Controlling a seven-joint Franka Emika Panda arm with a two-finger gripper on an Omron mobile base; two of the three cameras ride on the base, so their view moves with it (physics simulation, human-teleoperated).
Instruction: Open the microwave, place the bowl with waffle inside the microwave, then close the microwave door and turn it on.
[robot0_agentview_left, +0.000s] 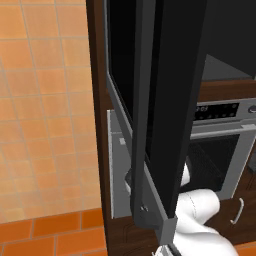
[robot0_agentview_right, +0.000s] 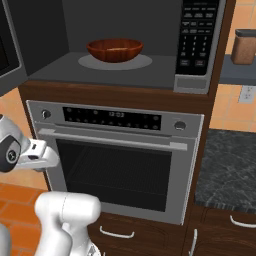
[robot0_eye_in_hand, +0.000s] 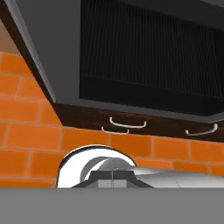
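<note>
The wooden bowl (robot0_agentview_right: 115, 49) sat on the turntable inside the microwave (robot0_agentview_right: 125, 45), and the microwave door (robot0_agentview_left: 165, 110) stood swung wide. Closing it called for pushing the door's outer face near its free edge, steadily, until it latched. The gripper's opening could not be judged. The keypad (robot0_agentview_right: 198, 35) lettering was unreadable.

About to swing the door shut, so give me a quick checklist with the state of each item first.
1. Microwave door open: ok, swung wide toward the base.
2. Bowl inside the microwave: ok, upright on the round plate.
3. Waffle in bowl: cannot tell, its inside is hidden.
4. Pincer free of the cavity: ok, the arm is low, left of the oven.
5. Pincer open or shut: cannot tell.
6. Keypad unobstructed: ok.
</note>
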